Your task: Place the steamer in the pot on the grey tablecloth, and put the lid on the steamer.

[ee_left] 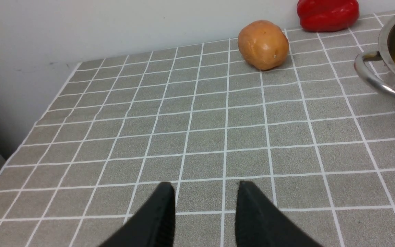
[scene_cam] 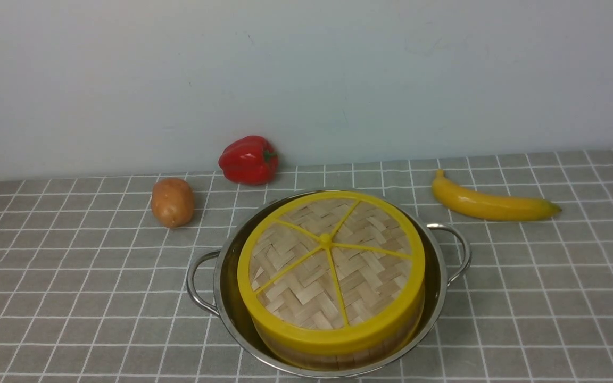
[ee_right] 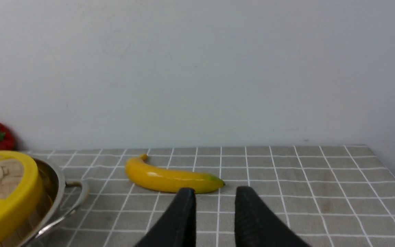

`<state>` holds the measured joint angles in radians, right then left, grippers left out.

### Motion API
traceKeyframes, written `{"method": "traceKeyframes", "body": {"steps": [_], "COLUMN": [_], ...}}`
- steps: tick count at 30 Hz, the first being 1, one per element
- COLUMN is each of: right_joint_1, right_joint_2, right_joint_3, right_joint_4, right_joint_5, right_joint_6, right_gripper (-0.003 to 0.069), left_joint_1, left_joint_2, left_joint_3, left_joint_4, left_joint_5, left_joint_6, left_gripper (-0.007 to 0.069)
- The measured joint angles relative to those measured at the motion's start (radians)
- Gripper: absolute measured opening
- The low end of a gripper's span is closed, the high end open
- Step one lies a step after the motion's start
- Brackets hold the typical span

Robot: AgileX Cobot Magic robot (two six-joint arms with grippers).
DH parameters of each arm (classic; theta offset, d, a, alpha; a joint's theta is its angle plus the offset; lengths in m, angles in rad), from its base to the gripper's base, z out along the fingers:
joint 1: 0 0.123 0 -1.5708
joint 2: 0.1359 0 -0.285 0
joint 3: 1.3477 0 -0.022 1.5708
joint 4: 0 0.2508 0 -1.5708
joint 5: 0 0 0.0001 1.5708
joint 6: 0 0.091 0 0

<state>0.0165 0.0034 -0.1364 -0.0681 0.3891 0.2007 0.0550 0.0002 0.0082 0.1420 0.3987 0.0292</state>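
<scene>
The counter is covered by the grey tablecloth with a grid of thin white lines [scene_cam: 72,276]. It carries every item.

The wide, shallow stainless-steel pot with two looped wire handles [scene_cam: 439,266] stands on the cloth at the front view's 6 o'clock. It lies flat, so whatever goes inside is held steady by its wall.

The round bamboo steamer with a yellow rim [scene_cam: 338,355] sits inside the pot, slightly narrower than it, with a strip of bare steel showing on the pot's left side. It appears to lean a little toward the front, not fully level.

The flat woven-bamboo lid with yellow rim, spokes and centre knob [scene_cam: 328,260] rests on top of the steamer, covering it. Judged from this, both placements look done.

The long yellow banana [scene_cam: 490,205] lies at 2 o'clock of the pot. The red bell pepper [scene_cam: 248,159] sits at 11 o'clock, near the wall. The brown potato [scene_cam: 172,202] lies at 10 o'clock.

Left gripper [ee_left: 206,195]: black fingers spread, holding nothing, over bare cloth; the pot's handle is well apart at 2 o'clock in its own view.

Right gripper [ee_right: 214,197]: fingers parted by a narrower gap, empty; pot and lid lie well apart at 9 o'clock in its view.
</scene>
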Motion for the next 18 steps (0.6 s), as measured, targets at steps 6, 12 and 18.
{"method": "traceKeyframes", "body": {"steps": [6,12,18], "right_joint_1": [0.0,0.0,0.0], "right_joint_2": [0.0,0.0,0.0], "right_joint_3": [0.037,0.107,0.144], "right_joint_4": [-0.033,-0.046,-0.043], "right_joint_5": [0.014,0.006,-0.025], "right_joint_6": [0.016,0.023,0.023], "right_gripper": [0.0197,0.0204,0.0218], "left_joint_1": [0.0,0.0,0.0], "left_joint_2": [0.0,0.0,0.0], "left_joint_3": [0.0,0.0,0.0], "left_joint_4": [0.0,0.0,0.0], "left_joint_5": [0.0,0.0,0.0], "left_joint_6": [0.0,0.0,0.0], "left_gripper": [0.0243,0.0243,0.0243]}}
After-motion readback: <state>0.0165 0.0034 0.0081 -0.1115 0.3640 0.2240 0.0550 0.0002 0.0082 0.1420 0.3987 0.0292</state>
